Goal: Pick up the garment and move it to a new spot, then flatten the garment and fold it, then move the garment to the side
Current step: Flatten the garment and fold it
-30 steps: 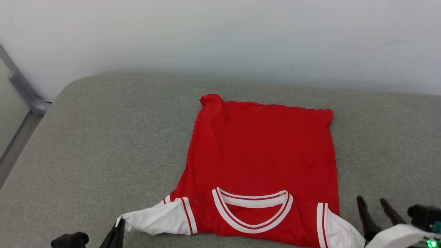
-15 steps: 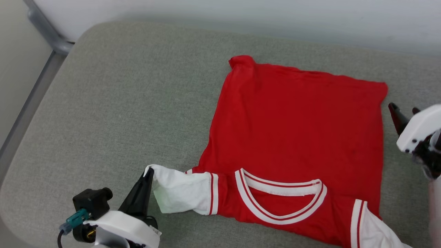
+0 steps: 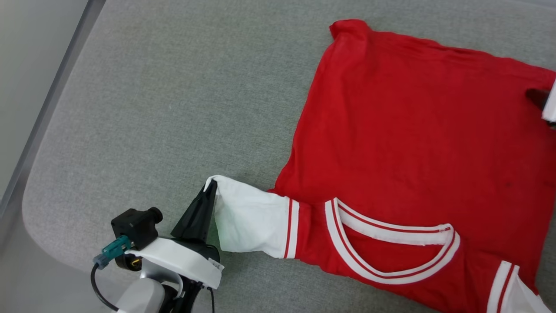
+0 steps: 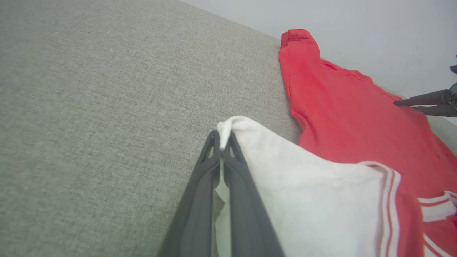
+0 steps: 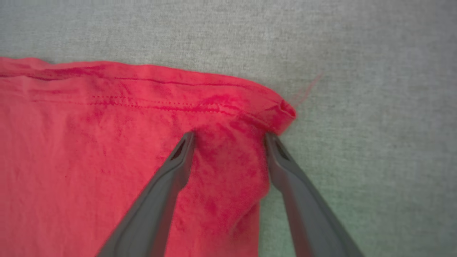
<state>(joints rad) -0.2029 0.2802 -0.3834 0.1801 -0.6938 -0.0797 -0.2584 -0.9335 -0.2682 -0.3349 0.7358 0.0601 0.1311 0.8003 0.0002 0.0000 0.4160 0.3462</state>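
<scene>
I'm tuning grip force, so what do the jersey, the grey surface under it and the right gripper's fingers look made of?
The jersey: thin matte knit, likely synthetic; it puckers and shows stitched hems. The grey surface: heathered woven upholstery cloth, probably padded given its rounded corner. The fingers of the right gripper: dark grey moulded plastic or rubber, smooth and matte.

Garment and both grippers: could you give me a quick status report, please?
Left gripper shut on white sleeve of garment. Right gripper open, straddling its red hem corner. Nothing seen in the way.
</scene>
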